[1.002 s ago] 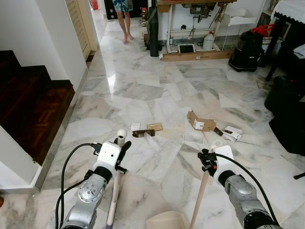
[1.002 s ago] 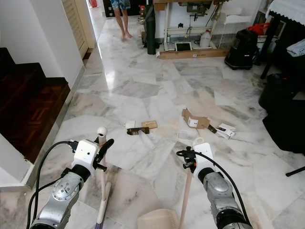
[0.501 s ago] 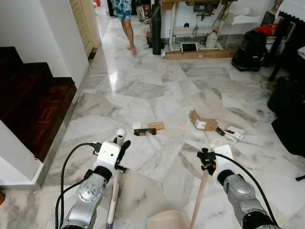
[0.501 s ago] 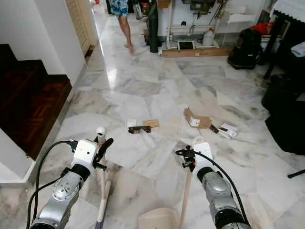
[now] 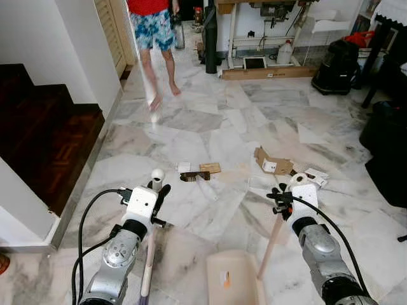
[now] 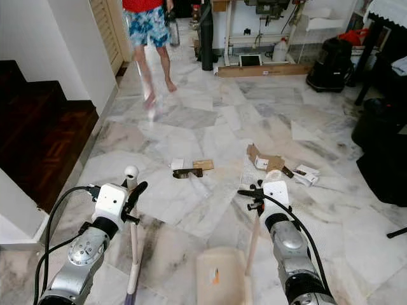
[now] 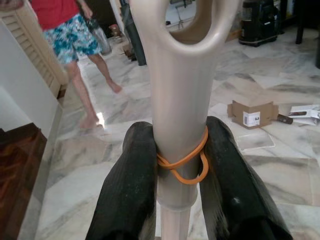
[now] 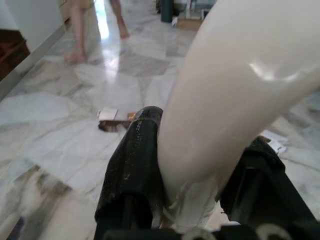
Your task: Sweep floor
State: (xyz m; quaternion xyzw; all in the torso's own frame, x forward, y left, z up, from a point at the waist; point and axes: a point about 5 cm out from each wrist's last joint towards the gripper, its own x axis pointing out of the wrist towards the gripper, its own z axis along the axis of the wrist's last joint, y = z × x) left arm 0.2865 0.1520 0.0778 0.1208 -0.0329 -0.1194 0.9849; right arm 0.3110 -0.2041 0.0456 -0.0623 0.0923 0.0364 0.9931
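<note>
Ahead on the marble floor (image 5: 191, 127), scraps (image 5: 196, 171) and a torn box (image 5: 275, 162) are lying beyond both hands, the left hand (image 5: 159, 194) sitting nearer the scraps. From the left wrist, black fingers (image 7: 131, 185) are pinching the upright broom handle (image 7: 179, 125). From the right wrist, the right hand (image 8: 192, 167) is clamping what is probably the dustpan handle (image 8: 235, 90); its dustpan (image 5: 234, 278) is resting between the arms.
</note>
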